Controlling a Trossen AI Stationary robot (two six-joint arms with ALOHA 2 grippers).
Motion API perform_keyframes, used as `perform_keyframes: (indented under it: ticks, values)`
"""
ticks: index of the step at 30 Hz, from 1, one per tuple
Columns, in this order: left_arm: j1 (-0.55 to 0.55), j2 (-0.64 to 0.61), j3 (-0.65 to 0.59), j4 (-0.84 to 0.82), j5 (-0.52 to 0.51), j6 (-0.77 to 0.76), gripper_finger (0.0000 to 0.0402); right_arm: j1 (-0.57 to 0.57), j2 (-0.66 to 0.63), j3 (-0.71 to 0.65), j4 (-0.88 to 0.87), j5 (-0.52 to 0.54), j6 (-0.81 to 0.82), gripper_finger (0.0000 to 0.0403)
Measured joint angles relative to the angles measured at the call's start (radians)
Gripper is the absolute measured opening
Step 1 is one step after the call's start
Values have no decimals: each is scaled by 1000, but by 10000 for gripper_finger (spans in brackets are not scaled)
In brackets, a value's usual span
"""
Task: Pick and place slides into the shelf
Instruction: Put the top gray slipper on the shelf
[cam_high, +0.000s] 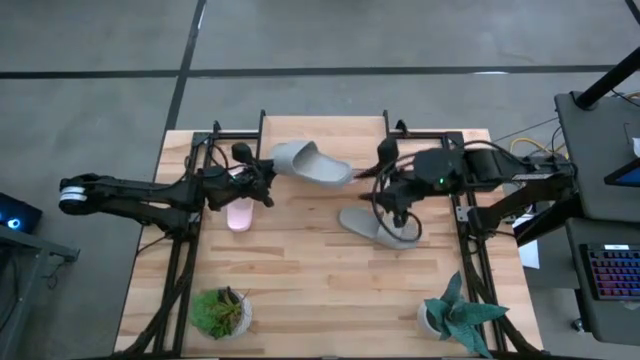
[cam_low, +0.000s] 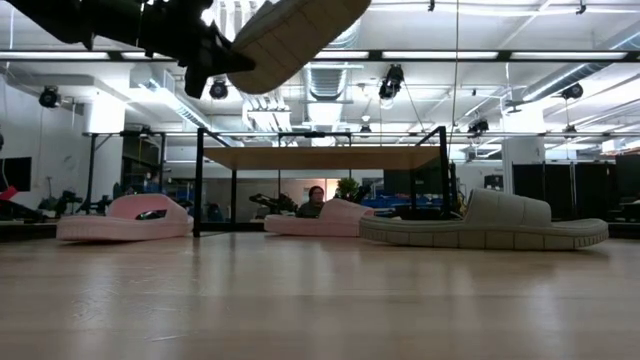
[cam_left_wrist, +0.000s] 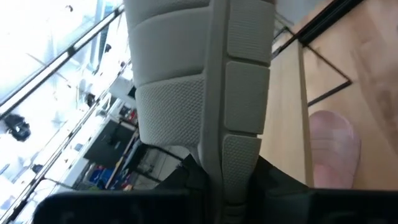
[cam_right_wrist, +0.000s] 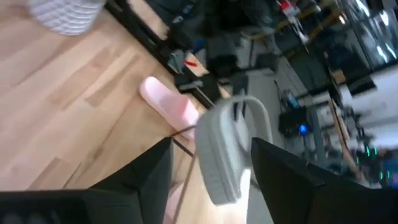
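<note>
Two grey slides (cam_high: 312, 163), two pink slides (cam_low: 125, 217), one shelf (cam_low: 320, 157), two potted plants (cam_high: 220, 311)

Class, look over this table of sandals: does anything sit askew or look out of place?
Yes. One grey sandal hangs tilted in the air, pinched in the left tool, while the other grey sandal lies flat on the table.

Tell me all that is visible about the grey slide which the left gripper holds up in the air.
The grey slide is pale grey foam with a wide strap and a textured, segmented sole, seen close in the left wrist view. The left gripper is shut on one end of it. It hangs tilted above the table, touching nothing else. From above it lies near the table's far edge, between the two arms. In the low view it is higher than the shelf.
</note>
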Motion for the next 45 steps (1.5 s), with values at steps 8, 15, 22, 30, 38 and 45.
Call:
perform_keyframes:
  ticks: [8,15,22,30,38,45]
  values:
    - [0,-3,-15,56,90,2,23,10,41,-1,34,1,-68,215]
    - [0,-1,-25,88,130,3,23,9,55,-1,75,2,-97,215]
    - [0,1,-25,135,205,3,23,10,68,0,82,1,-97,215]
    - [0,27,-25,208,251,4,23,10,77,0,159,-8,-97,215]
    - [0,104,-19,320,250,5,23,7,116,0,207,-34,-114,214]
    - [0,120,-19,331,250,5,23,7,133,0,215,-26,-119,188]
